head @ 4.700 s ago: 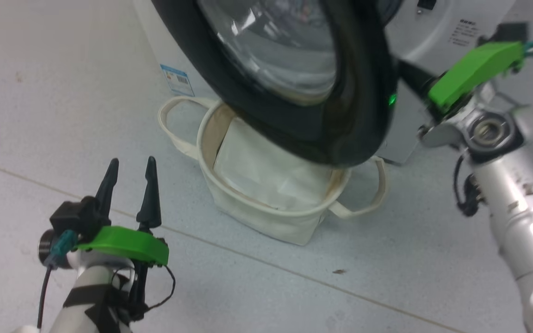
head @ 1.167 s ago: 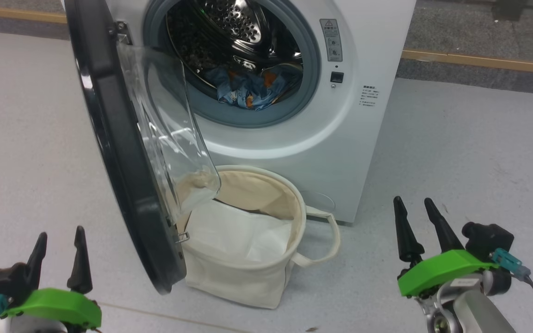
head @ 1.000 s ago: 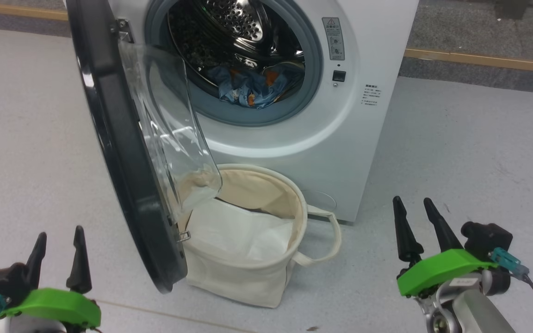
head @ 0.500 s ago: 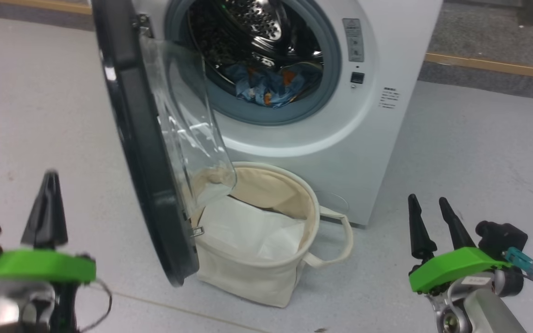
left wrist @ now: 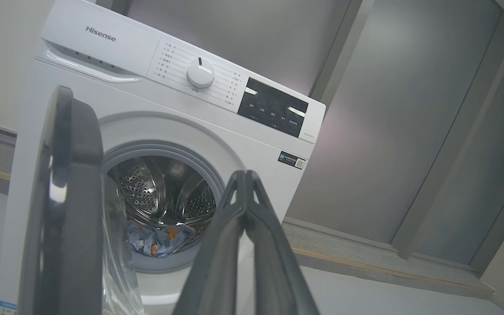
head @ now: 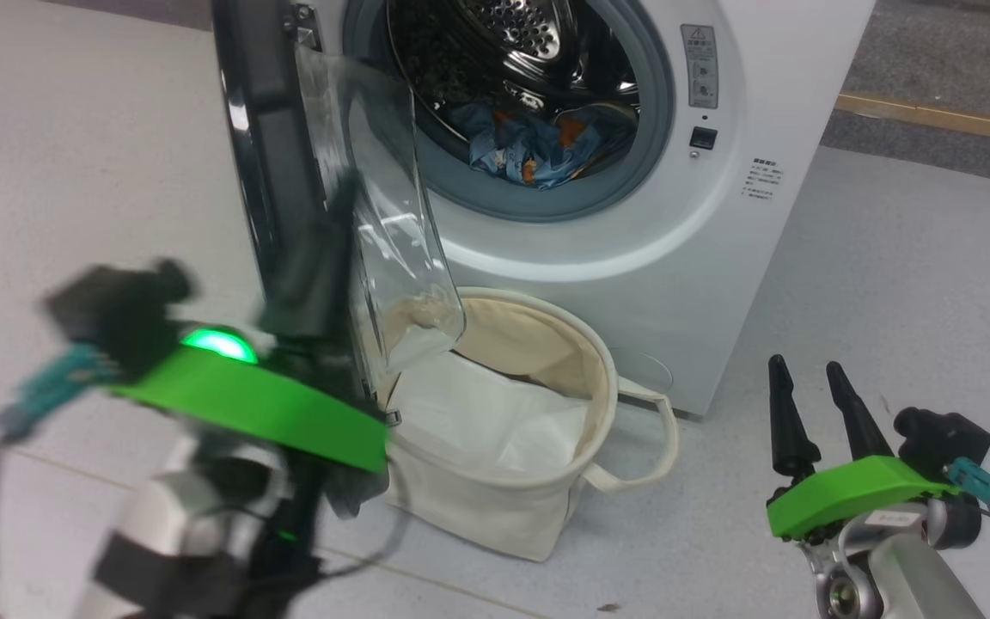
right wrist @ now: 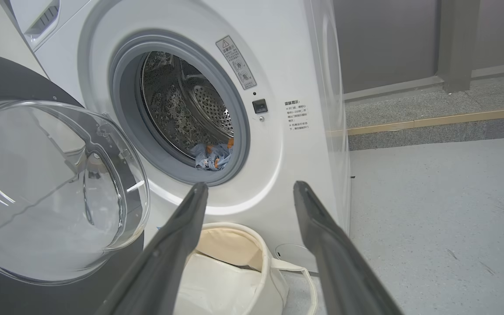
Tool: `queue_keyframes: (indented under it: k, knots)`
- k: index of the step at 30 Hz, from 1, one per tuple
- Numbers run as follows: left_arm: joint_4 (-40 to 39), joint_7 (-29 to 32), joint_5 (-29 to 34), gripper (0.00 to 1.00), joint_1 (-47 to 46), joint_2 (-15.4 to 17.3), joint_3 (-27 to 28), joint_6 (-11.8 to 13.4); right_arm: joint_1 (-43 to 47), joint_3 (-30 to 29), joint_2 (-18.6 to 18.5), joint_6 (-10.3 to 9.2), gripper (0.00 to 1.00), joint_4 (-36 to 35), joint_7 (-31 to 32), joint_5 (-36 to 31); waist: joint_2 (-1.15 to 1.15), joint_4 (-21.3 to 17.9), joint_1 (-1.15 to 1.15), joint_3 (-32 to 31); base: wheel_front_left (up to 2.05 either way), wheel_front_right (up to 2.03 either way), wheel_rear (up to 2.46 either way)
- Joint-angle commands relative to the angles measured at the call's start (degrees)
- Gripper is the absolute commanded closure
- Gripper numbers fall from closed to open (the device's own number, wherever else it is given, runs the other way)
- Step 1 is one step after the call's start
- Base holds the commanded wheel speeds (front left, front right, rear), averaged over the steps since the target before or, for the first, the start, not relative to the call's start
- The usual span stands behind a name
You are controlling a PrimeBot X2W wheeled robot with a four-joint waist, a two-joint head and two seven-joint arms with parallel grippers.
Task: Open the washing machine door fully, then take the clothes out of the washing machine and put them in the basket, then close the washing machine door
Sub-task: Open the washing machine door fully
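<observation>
Head view: the washing machine [head: 675,284] stands with its drum mouth uncovered. The washing machine door [head: 263,155] hangs swung out from the machine's left side, edge-on, its clear dome facing the machine. The clothes [head: 538,146], blue with orange-brown print, lie low inside the machine's drum, at the front. The basket [head: 495,507] sits on the floor [head: 890,284] just in front of the machine, below the drum mouth, with a plain white sheet [head: 495,421] in it. The left claw [head: 333,223] is blurred, raised in front of the door at the machine's left. The right claw [head: 804,365] is low, in front of the machine's right corner and well apart from it, fingers spread and empty.

Left wrist view: the left claw's two fingers are pressed together to one point with nothing between them, aimed at the machine's front beside the drum mouth. The door stands edge-on at the machine's left, and the clothes lie in the bottom of the drum.

Right wrist view: the right claw's fingers are spread wide and hold nothing. Between them shows the machine's lower front, with the basket at its foot and the clothes at the drum's lip.
</observation>
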Motion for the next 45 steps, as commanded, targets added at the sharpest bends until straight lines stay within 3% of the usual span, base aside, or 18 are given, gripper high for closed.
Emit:
queue_keyframes:
  k: [1, 6, 14, 23, 34, 39, 45]
  knots:
    - [-0.41, 0.84, 1.04, 1.0, -2.84, -0.51, -0.42, 0.68, -1.93, 0.82, -0.06, 0.06, 0.0, -2.16, -0.71, -0.83, 0.0, 0.12, 0.0, 0.24, 0.0, 0.0, 0.0]
    - [4.58, -0.32, 2.11, 1.0, -1.3, -3.18, -5.54, 1.74, -2.57, 1.08, 0.01, 0.06, 0.0, -2.26, -0.71, -0.98, 0.0, -0.24, 0.0, 0.68, 0.0, 0.0, 0.0]
    - [18.41, -8.88, 3.42, 1.0, 2.34, -4.91, -11.15, 2.48, -3.33, 1.77, -0.01, 0.06, 0.0, -2.36, -0.71, -1.04, 0.0, -0.64, 0.0, 1.41, 0.0, 0.0, 0.0]
    - [27.94, -17.6, 5.51, 1.0, 1.88, -3.82, -7.25, 5.2, -2.7, 2.47, 0.51, 0.06, 0.0, -3.23, -0.71, -0.83, 0.0, 1.57, 0.0, 1.29, 0.0, 0.0, 0.0]
    - [29.28, -21.14, 3.91, 1.0, 1.67, -0.42, -1.3, 6.48, -1.91, 4.05, 1.46, 0.06, 0.0, -4.89, -0.71, 0.6, 0.0, 8.23, 0.0, 1.73, 0.0, 0.0, 0.0]
    - [29.69, -21.52, 2.85, 1.0, 0.63, 2.53, 1.65, 5.9, -2.59, 4.96, 1.62, 0.06, 0.0, -5.55, -0.71, 0.64, 0.0, 11.54, 0.0, 2.93, 0.0, 0.0, 0.0]
    - [33.99, -22.86, 3.22, 1.0, -4.29, 5.57, 2.41, 2.69, -4.6, 5.74, 0.65, 0.06, 0.0, -6.1, -0.71, 0.12, 0.0, 16.08, 0.0, 6.25, 0.0, 0.0, 0.0]
